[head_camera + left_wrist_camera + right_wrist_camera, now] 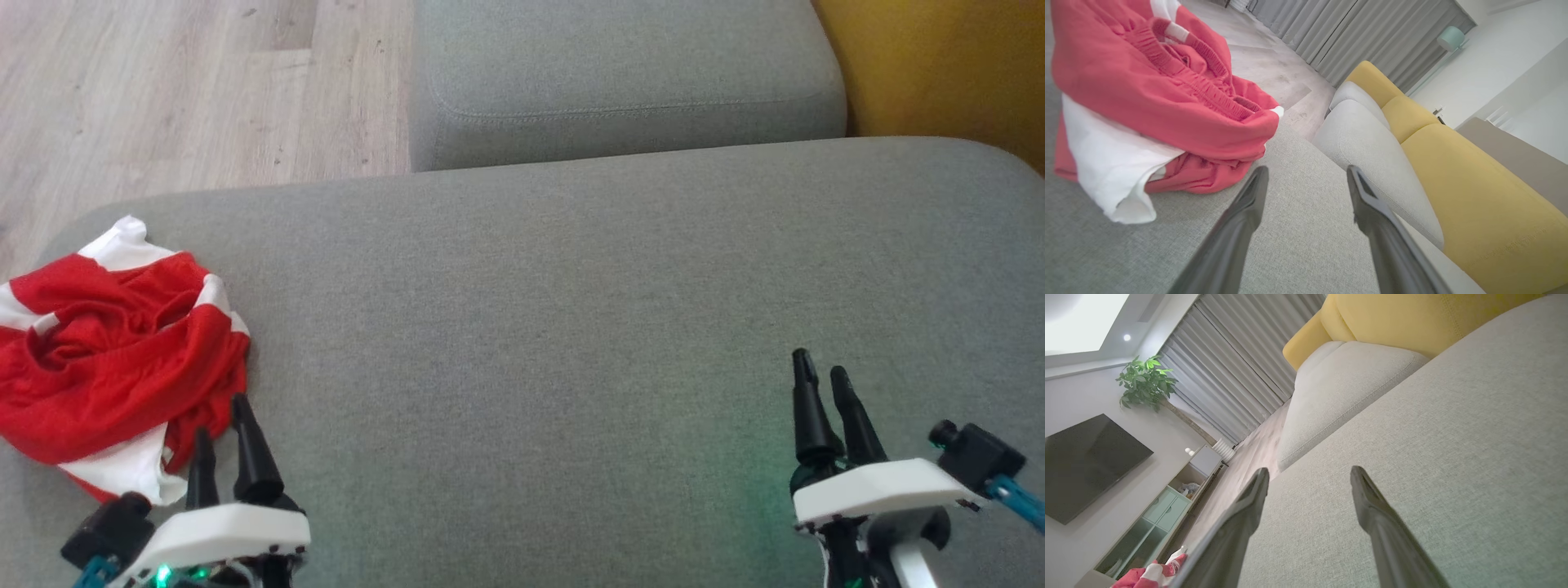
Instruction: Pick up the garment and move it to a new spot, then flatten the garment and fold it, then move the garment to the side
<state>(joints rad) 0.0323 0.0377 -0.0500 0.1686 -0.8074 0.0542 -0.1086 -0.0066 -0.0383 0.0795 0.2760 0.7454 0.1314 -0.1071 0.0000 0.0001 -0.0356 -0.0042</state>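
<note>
The garment (114, 359) is a crumpled heap of red cloth with white bands, lying at the left edge of the grey sofa seat (555, 327). My left gripper (220, 416) hovers just to the lower right of it, open, with nothing between its fingers. In the left wrist view the garment (1155, 102) bulges close ahead and left of the open left gripper (1306, 171), its elastic waistband showing. My right gripper (820, 369) stands open over bare cushion at the lower right, far from the cloth. A corner of the garment (1151, 573) peeks in at the bottom left of the right wrist view.
A second grey cushion (620, 82) lies beyond the seat, with a yellow backrest (939, 65) at the right and wooden floor (180, 90) to the far left. The right wrist view shows a television (1086, 465), a cabinet (1163, 510) and a plant (1147, 381).
</note>
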